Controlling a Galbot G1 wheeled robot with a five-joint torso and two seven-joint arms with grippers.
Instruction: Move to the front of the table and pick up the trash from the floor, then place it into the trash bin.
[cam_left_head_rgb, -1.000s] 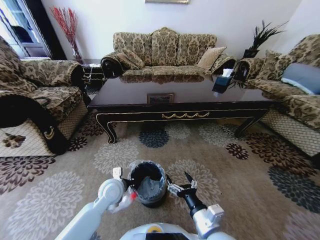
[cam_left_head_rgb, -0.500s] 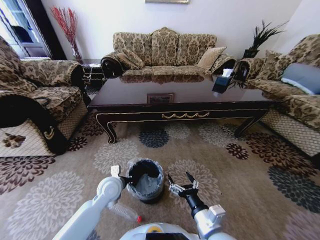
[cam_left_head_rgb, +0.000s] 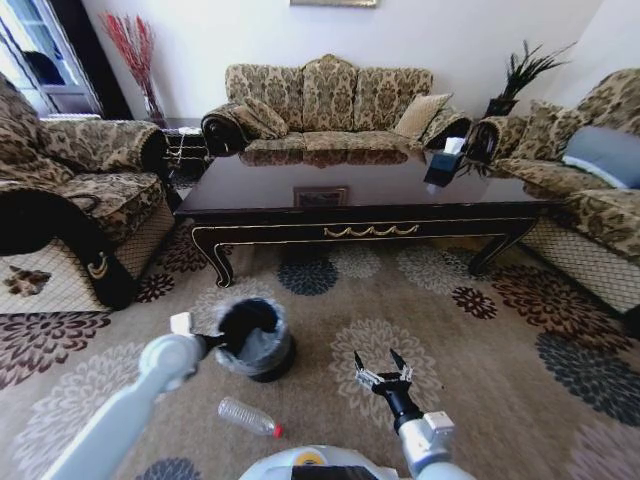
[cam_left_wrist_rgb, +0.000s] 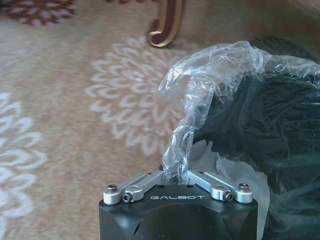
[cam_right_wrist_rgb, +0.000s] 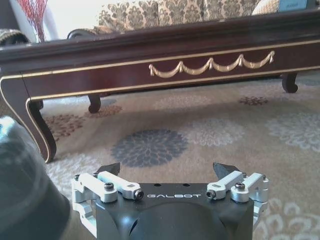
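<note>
The trash, a small clear plastic bottle (cam_left_head_rgb: 248, 417) with a red cap, lies on its side on the floor (cam_left_head_rgb: 480, 370) close in front of me. Just beyond it stands the black trash bin (cam_left_head_rgb: 252, 340), between me and the dark table (cam_left_head_rgb: 360, 205). My left gripper (cam_left_head_rgb: 212, 345) is at the bin's left rim, shut on the translucent bag liner (cam_left_wrist_rgb: 200, 80), which is pulled up out of the bin (cam_left_wrist_rgb: 270, 130) into the gripper (cam_left_wrist_rgb: 175, 175). To the right of the bin, my right gripper (cam_left_head_rgb: 385, 366) hovers low over the carpet, open and holding nothing (cam_right_wrist_rgb: 166, 168).
The table's front edge with gold ornament (cam_right_wrist_rgb: 210, 65) and its curved leg (cam_right_wrist_rgb: 40, 130) lie ahead. A sofa (cam_left_head_rgb: 330, 100) stands behind the table, with armchairs at left (cam_left_head_rgb: 70, 190) and right (cam_left_head_rgb: 590, 190). A tissue box (cam_left_head_rgb: 443, 165) sits on the table.
The bin has slid left across the carpet with my left gripper. The bottle, which was up beside that gripper, now lies on the floor. My right gripper drifted slightly right.
</note>
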